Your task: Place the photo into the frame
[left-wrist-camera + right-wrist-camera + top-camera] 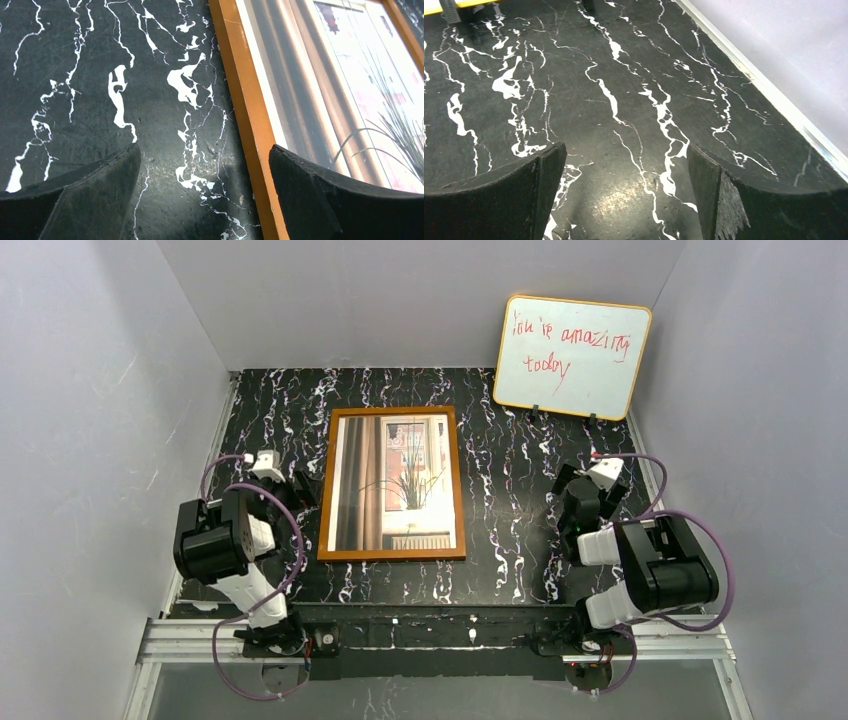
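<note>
The frame (326, 485) lies flat on the table (500, 490), in the middle of the top view, long side running up the picture. That puts it between the two arms, where either can reach an edge. The photo (395, 483) fills the opening inside the wooden rails. In the left wrist view its pale border sits tight against the orange rail, so it looks seated, not loose on top. Whether glass covers it I cannot tell.

The left gripper (205, 160) hangs just beside the frame's left rail with its jaws spread wide and nothing between them. One finger shows over the bare table, the other over the rail and photo edge. The right gripper (626, 160) is also wide open and empty, over bare table at the right, well apart from the frame.

A whiteboard (572, 357) leans on the back wall at upper right, clear of the work.
</note>
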Motion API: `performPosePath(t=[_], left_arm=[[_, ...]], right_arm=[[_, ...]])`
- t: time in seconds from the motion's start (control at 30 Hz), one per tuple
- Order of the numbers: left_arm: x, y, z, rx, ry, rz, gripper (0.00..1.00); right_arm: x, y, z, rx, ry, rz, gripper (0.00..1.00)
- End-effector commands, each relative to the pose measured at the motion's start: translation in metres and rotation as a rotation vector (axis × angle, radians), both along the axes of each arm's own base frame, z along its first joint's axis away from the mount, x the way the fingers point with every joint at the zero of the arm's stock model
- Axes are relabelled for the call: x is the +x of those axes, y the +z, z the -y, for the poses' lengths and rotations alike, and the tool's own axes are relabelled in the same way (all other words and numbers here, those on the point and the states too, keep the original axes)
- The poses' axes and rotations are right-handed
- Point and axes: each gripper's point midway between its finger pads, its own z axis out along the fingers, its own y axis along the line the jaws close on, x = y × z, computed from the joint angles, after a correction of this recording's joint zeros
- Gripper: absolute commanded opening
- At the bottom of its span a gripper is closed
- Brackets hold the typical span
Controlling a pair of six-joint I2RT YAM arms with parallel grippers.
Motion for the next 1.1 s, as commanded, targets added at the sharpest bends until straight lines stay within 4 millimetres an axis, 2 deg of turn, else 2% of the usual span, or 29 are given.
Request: performPosePath(t=[0.0, 0.1, 0.17, 0.2, 0.27, 0.3, 0.37, 0.43, 0.5, 0.57, 0.63, 1.07], left_arm=[[0.005, 0.017, 0.001, -0.020, 0.037, 0.118, 0.98], [-0.003, 0.021, 0.001, 0.031, 0.051, 0.151, 0.98], [-0.012, 0.026, 0.010, 0.091, 0.048, 0.209, 0.98], [-0.021, 0.022, 0.017, 0.141, 0.038, 0.214, 0.98], [-0.027, 0.013, 0.025, 0.241, 0.069, 0.210, 0.98], [-0.024, 0.018, 0.029, 0.245, 0.065, 0.252, 0.98], [-0.019, 0.012, 0.026, 0.251, 0.080, 0.211, 0.98], [-0.012, 0.003, 0.024, 0.276, 0.078, 0.152, 0.98], [0.001, -0.005, 0.022, 0.280, 0.080, 0.100, 0.98], [-0.001, -0.009, 0.028, 0.327, 0.087, 0.071, 0.98], [0.000, -0.010, 0.028, 0.328, 0.089, 0.072, 0.98], [-0.003, -0.006, 0.028, 0.325, 0.093, 0.088, 0.98]], right_arm=[[0.011, 0.019, -0.002, 0.016, 0.025, 0.137, 0.99], [0.008, 0.020, -0.002, 0.020, 0.030, 0.149, 0.99], [0.002, 0.021, -0.006, 0.020, 0.063, 0.170, 0.99], [-0.002, 0.022, -0.009, 0.009, 0.098, 0.180, 0.99], [-0.002, 0.028, -0.026, -0.012, 0.221, 0.215, 0.99], [-0.003, 0.029, -0.032, -0.030, 0.265, 0.221, 0.99], [0.002, 0.028, -0.047, -0.057, 0.364, 0.235, 0.99], [0.006, 0.020, -0.044, -0.088, 0.341, 0.195, 0.99], [0.020, -0.001, -0.041, -0.023, 0.310, 0.079, 0.99], [0.035, -0.003, -0.031, 0.026, 0.314, 0.066, 0.99], [0.034, -0.009, -0.030, 0.067, 0.322, 0.032, 0.99], [0.032, -0.003, -0.028, 0.050, 0.323, 0.067, 0.99]])
